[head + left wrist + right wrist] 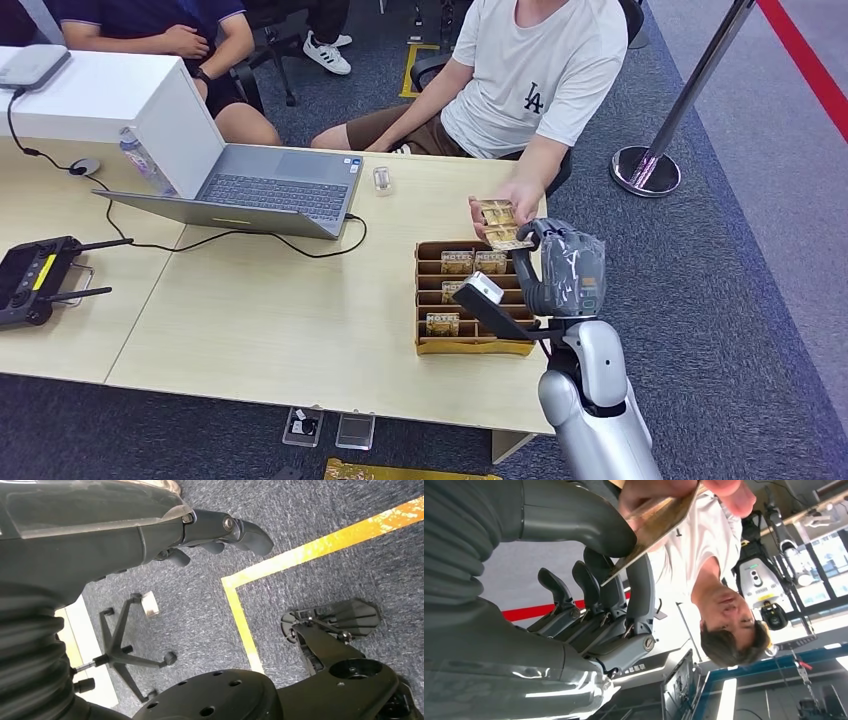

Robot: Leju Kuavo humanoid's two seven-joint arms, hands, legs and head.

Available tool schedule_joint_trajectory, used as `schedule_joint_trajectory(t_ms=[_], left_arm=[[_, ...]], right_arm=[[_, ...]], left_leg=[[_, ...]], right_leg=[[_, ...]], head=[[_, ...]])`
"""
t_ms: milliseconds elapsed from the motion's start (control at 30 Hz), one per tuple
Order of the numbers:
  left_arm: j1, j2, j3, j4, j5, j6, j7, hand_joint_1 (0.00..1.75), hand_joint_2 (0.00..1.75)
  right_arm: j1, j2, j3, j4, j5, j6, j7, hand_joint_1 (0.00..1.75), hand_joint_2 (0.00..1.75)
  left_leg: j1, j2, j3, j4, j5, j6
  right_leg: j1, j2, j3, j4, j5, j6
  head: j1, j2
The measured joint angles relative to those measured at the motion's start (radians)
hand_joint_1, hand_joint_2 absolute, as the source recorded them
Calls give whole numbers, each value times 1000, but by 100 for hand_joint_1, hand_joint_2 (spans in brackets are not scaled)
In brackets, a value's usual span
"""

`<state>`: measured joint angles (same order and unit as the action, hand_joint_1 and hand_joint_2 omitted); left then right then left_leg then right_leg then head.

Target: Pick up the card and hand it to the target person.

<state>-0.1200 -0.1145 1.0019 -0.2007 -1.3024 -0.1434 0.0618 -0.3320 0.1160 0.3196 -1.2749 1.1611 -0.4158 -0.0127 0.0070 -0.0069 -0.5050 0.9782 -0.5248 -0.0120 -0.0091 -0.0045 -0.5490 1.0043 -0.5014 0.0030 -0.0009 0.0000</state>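
Far left of the table (260, 320): a black controller (35, 278) with antennas lies flat, a cable running past it toward an open grey laptop (270, 190) that stands against a white box (110, 100), a water bottle (145, 165) between them. A small clear item (381, 179) sits just right of the laptop. Further right, a brown slotted tray (470, 345) holds several gold cards upright in its compartments. Above the tray's far right corner, the right hand (562, 268) is raised, and the card (505, 240) is pinched between its thumb (574, 517) and dark fingers (639, 590); the wrist view shows the card's edge wedged there, tilted. A seated person in a white shirt reaches across the table edge, their hand (505, 205) gripping the same card's far end, so both hold it at once. Left hand (220, 532) hangs over grey carpet, fingers curled inward around nothing. A chrome stanchion base (646, 170) stands on the carpet far right.
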Motion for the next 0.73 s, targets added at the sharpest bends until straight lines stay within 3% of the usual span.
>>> schedule_joint_trajectory(t_ms=[67,200,333,467,733], left_arm=[[0,0,0,0,2,-3,-2,0,175],[0,0,0,0,0,-5,-7,0,175],[-1,0,0,0,-10,-5,-8,0,175],[0,0,0,0,-5,-10,-16,0,0],[4,-5,0,2,3,0,-8,0,0]], right_arm=[[-2,2,1,9,0,0,0,145,175],[-5,5,1,24,-1,0,3,48,175],[-7,6,1,35,-1,0,6,41,175],[-11,8,1,44,-1,1,8,7,175],[-16,8,1,60,-1,-8,10,0,175]], left_leg=[[0,0,0,0,0,0],[0,0,0,0,0,0],[0,0,0,0,0,0],[0,0,0,0,0,0],[0,0,0,0,0,0]], right_leg=[[0,0,0,0,0,0],[0,0,0,0,0,0],[0,0,0,0,0,0],[0,0,0,0,0,0],[0,0,0,0,0,0]], head=[[0,0],[0,0],[1,0],[0,0],[1,0]])
